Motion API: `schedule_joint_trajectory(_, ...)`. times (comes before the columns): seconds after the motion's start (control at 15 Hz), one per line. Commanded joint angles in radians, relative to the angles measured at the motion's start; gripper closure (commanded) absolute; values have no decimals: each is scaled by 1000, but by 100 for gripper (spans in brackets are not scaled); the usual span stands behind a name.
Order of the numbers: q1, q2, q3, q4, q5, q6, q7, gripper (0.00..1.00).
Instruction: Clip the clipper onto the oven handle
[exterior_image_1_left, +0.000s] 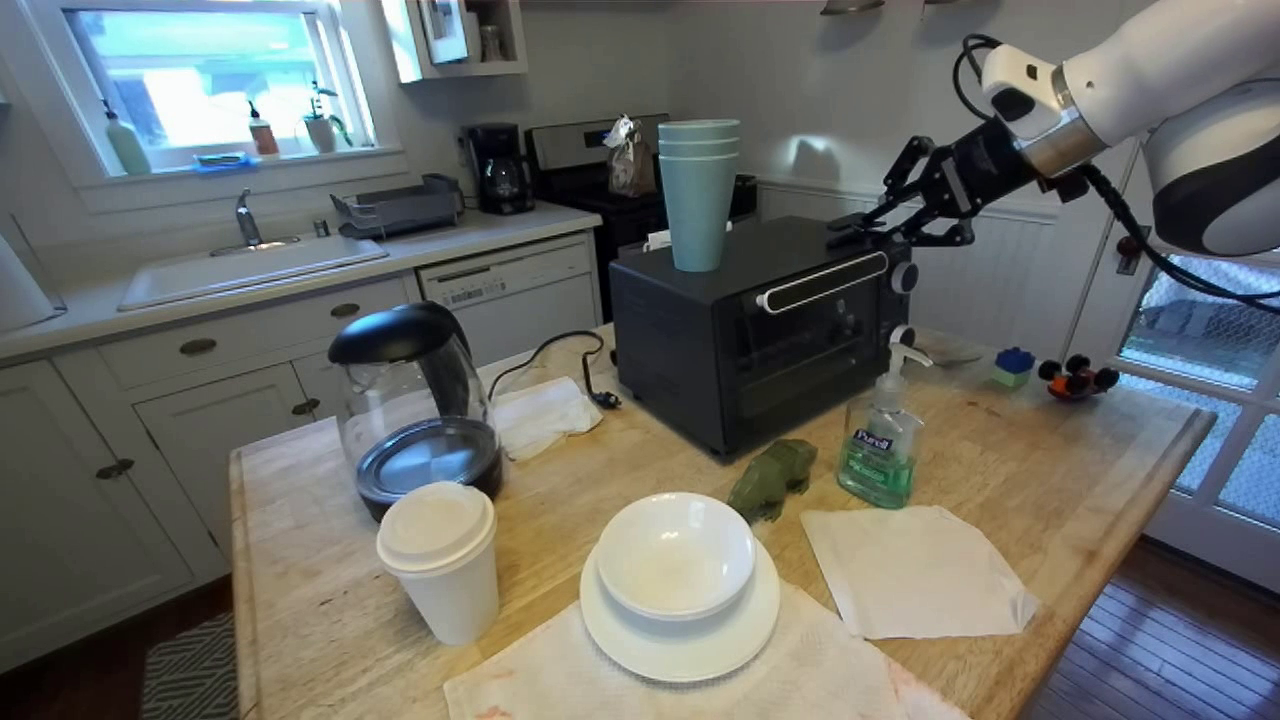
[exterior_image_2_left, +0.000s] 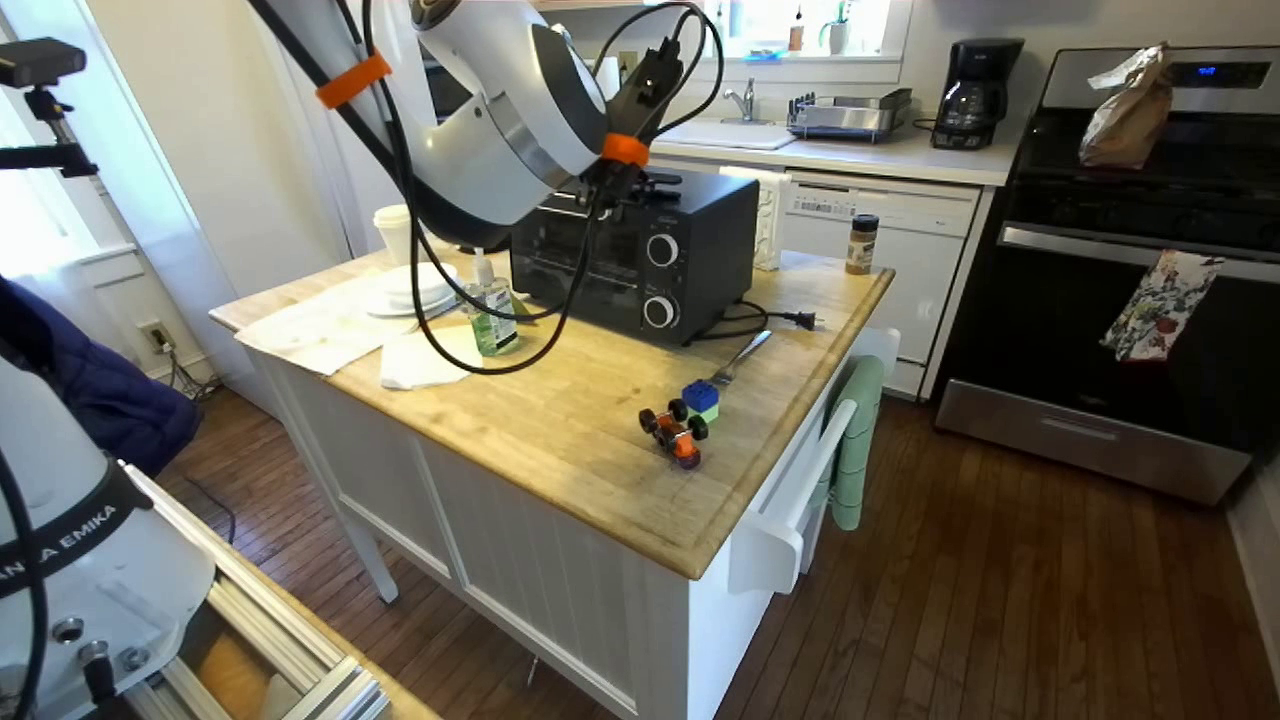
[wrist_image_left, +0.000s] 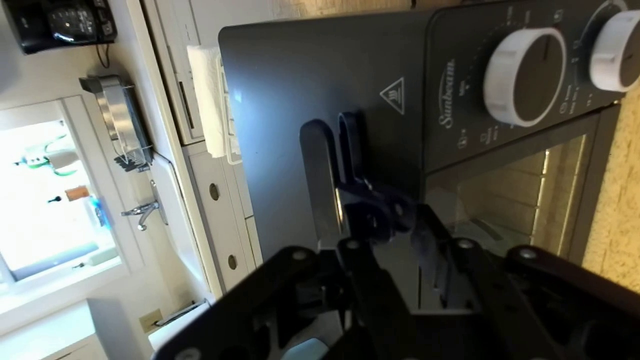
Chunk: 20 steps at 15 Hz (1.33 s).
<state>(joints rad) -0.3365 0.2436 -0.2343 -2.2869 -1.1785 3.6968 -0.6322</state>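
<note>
Two fingers of the gripper (wrist_image_left: 409, 244) stand apart in the wrist view, with one end of the dark clipper (wrist_image_left: 372, 215) between them (whether they pinch it or merely straddle it, I cannot tell). The clipper is over the top of the black toaster oven (exterior_image_1_left: 665, 330), by the front edge and toward the corner above the knobs (wrist_image_left: 537, 75), its two long grips reaching inward from that edge. Just below the same edge, across the upper part of the glass door (exterior_image_1_left: 800, 350), runs the oven handle (exterior_image_1_left: 825, 290); in an exterior view the clipper shows behind and above its knob-side end. At the opposite end of the oven top, pale green cups (exterior_image_1_left: 700, 200) stand stacked near the side edge.

The oven stands on a wooden table (exterior_image_1_left: 1080, 470), with a hand-sanitizer bottle (exterior_image_1_left: 880, 450) in front of the door. Toward one corner of the table an orange toy car (exterior_image_2_left: 675, 432) rests just beside a blue and green block (exterior_image_2_left: 700, 400). Toward the table's other end a white bowl (exterior_image_1_left: 675, 560) sits on a plate (exterior_image_1_left: 680, 652), and a glass kettle (exterior_image_1_left: 415, 405) stands by the edge facing the sink (exterior_image_1_left: 250, 272), near a lidded paper cup (exterior_image_1_left: 450, 585).
</note>
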Motion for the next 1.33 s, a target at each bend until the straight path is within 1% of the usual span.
schedule_joint_trajectory(0.0,6,21,0,10,47,14,-28,76)
schedule_joint_trajectory(0.13,8,21,-1,9,68,13,-33,86)
schedule_joint_trajectory(0.2,9,20,-1,8,75,12,-36,87)
schedule_joint_trajectory(0.27,10,20,-1,7,83,12,-38,93)
schedule_joint_trajectory(0.4,12,18,-2,8,105,21,-46,96)
schedule_joint_trajectory(0.47,15,15,-2,6,121,27,-53,99)
schedule_joint_trajectory(0.6,21,10,-4,-1,147,27,-66,97)
schedule_joint_trajectory(0.93,46,-1,-8,-25,243,35,-123,97)
schedule_joint_trajectory(1.27,75,-28,-8,-52,323,40,-151,97)
